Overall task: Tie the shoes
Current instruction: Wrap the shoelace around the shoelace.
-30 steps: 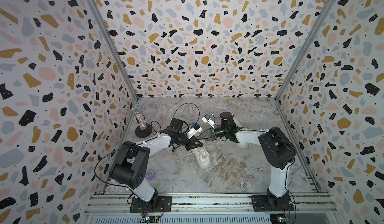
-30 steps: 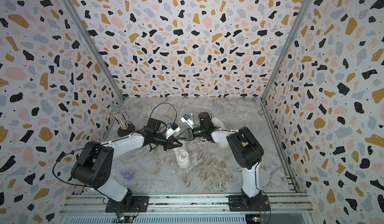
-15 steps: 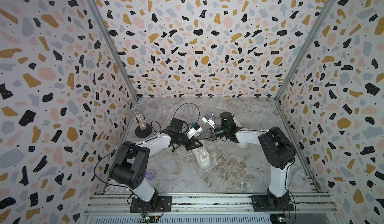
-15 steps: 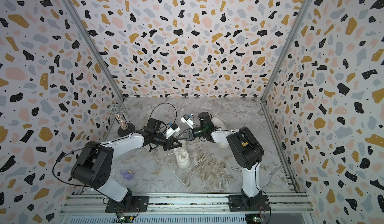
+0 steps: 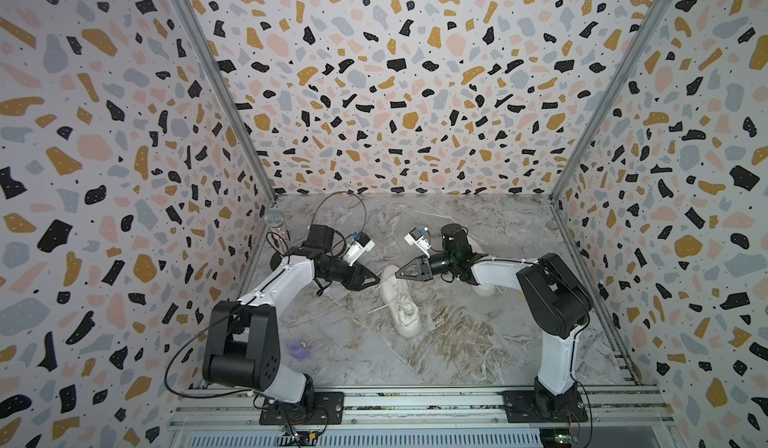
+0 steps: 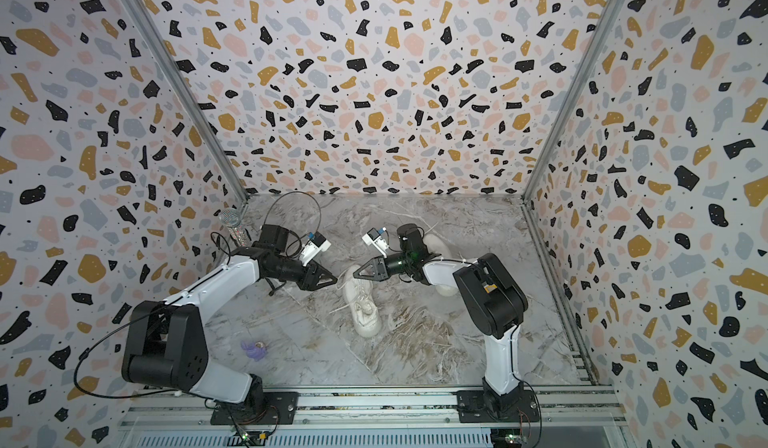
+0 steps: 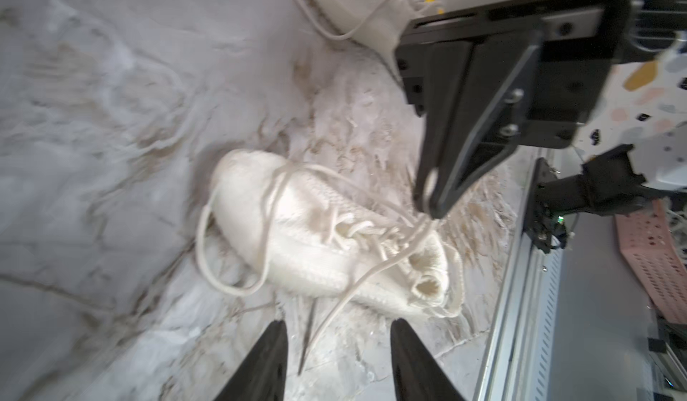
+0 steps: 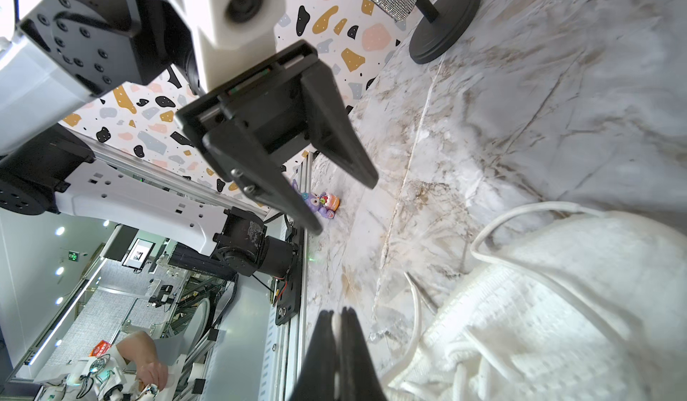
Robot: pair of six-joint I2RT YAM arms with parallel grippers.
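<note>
Lying mid-table (image 5: 478, 363), long axis running from the back wall (image 5: 415, 93) toward the rail (image 5: 415, 400), the shoe (image 5: 401, 307) sits below the right gripper (image 7: 427, 206), which is clamped on its lace (image 7: 345, 295). The left gripper (image 7: 338, 323), fingers apart, is nearer the lace's free tail, which trails toward it.

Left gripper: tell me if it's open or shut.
Open. The left gripper shows fingers well apart in both wrist views, clamping nothing.

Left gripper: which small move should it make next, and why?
Probably move the open left gripper forward and close it on the loose lace end seen between its fingers; the right gripper is shut on another lace strand of this sneaker.
</note>
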